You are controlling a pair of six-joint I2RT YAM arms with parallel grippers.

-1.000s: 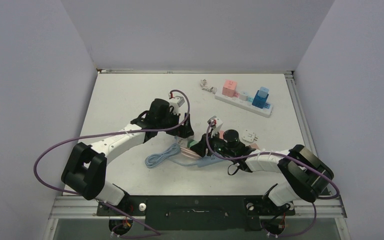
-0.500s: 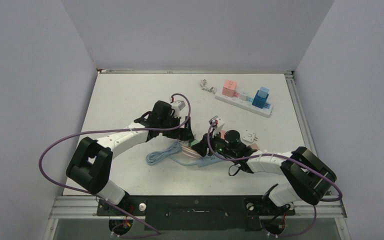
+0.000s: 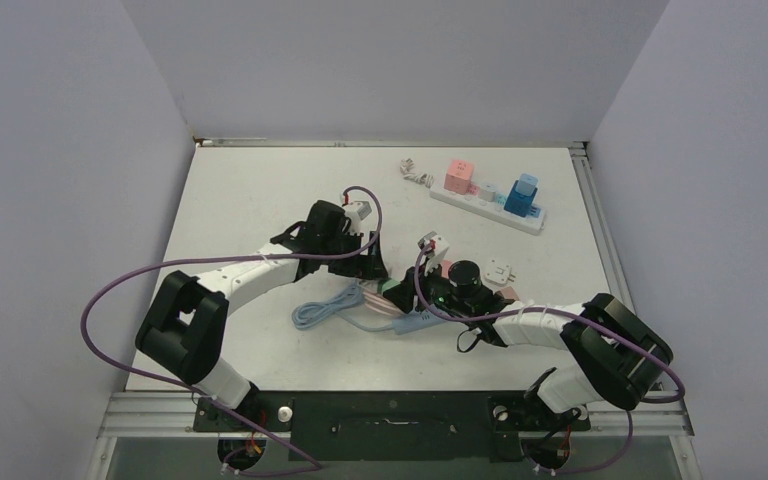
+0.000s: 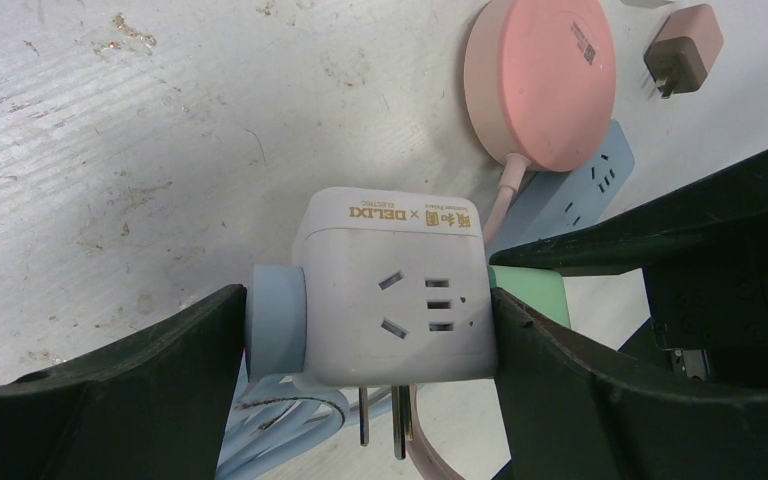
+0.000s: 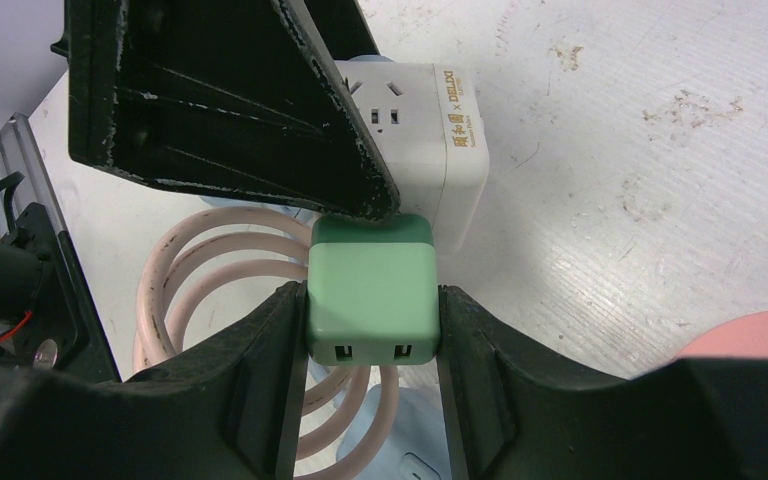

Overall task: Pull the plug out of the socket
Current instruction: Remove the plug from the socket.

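Plug (image 5: 370,265) seated in socket (image 4: 390,290), R gripper (image 5: 372,305) clamping it.

A white cube socket (image 4: 395,290) is shown in close view. One face is printed with gold DELIXI lettering, and the adjoining face is fitted with a slanted outlet and three small ports. Three bare metal prongs are seen projecting from its lower edge. A green plug (image 5: 372,290), a small rounded square block with two USB slots in its outer end, is set flush against one side face of the cube, apparently still seated.
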